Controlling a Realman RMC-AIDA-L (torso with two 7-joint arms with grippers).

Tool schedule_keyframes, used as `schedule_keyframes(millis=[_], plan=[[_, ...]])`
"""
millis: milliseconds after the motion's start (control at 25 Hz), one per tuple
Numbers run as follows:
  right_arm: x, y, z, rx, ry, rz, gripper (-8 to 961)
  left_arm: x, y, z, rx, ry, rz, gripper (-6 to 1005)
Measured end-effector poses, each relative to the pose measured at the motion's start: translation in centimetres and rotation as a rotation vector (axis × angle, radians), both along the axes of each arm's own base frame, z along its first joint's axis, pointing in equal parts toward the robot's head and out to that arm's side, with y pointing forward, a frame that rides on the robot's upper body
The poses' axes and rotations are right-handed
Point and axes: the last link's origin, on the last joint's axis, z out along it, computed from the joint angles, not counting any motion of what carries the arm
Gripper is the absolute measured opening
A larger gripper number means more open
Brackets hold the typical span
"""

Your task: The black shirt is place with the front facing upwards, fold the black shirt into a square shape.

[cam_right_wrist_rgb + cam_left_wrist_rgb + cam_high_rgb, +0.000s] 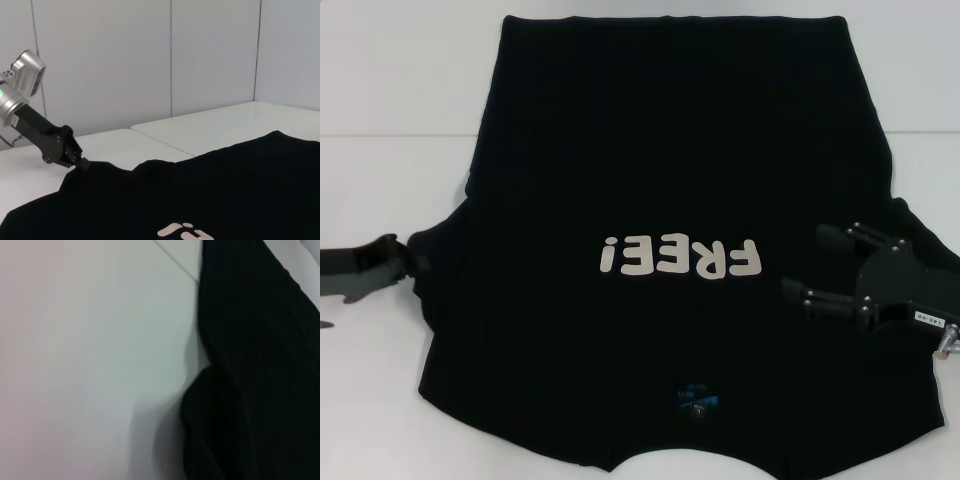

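- One black shirt (pixel 660 180) lies flat, front up, on the white table (pixel 390 90), neck label (pixel 697 400) nearest the robot, hem far, long axis running away.
- Right gripper (pixel 805 268) hovers spread over its right side.
- Left gripper (pixel 408 262) pinches the left sleeve edge.

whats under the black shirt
The black shirt lies on a white table, which shows all around it. Whatever is beneath the cloth is covered. The left gripper is at the shirt's left edge; the right gripper, open, is over its right side.
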Motion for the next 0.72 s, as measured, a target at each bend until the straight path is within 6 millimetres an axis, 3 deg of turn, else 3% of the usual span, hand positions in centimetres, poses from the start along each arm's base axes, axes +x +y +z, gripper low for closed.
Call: schedule_keyframes(millis=[400,720], plan=[[0.0,0.0,0.0,0.001,0.004,-0.002,942,-1.3,0.7,3.7,0.125,0.057,0.025,7],[0.0,0.0,0.0,0.001,0.006,-0.001,941,-1.4,1.0,4.5,0.146,0.073,0.017,20]])
